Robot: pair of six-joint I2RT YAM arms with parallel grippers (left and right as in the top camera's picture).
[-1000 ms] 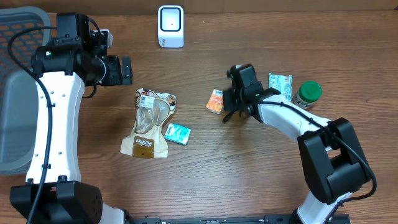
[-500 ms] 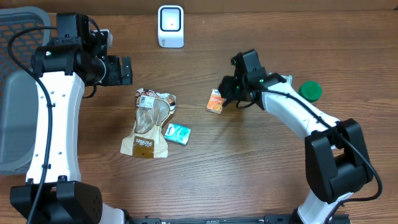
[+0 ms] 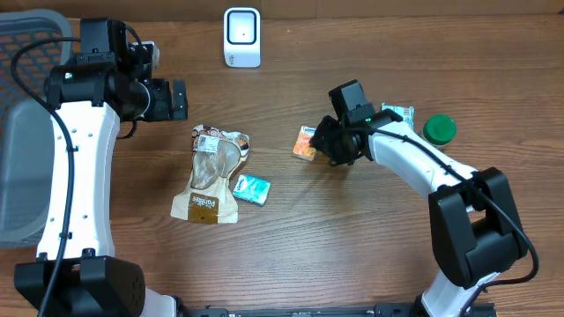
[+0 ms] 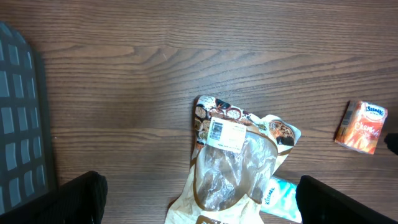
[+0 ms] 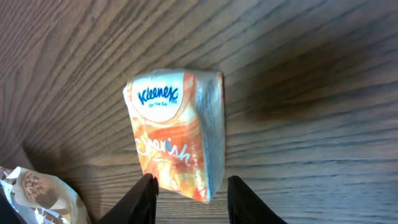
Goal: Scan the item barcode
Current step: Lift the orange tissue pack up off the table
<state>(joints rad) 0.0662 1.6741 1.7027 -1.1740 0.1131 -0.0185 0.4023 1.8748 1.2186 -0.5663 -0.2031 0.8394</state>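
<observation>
An orange Kleenex pack [image 3: 306, 143] lies flat on the wooden table right of centre. My right gripper [image 3: 324, 141] is at its right end, open. In the right wrist view the near end of the orange pack [image 5: 177, 134] sits between the two black fingers [image 5: 144, 200] of the right gripper [image 5: 190, 179], with a gap on the right side. The white barcode scanner [image 3: 241, 37] stands at the back edge. My left gripper [image 3: 177, 99] hangs open high over the table, nothing in it; in its own view the left gripper [image 4: 199, 183] is above a snack bag [image 4: 236, 165].
A snack bag [image 3: 211, 172] with a barcode label lies left of centre, a teal tissue pack [image 3: 252, 188] against it. Behind the right arm are a teal-and-white pack [image 3: 401, 114] and a green-lidded jar [image 3: 438, 129]. A grey basket [image 3: 22, 132] stands at the left edge.
My right gripper was shut beside the orange pack; it has opened and now has its fingers on either side of the pack's end. The left arm has not moved.
</observation>
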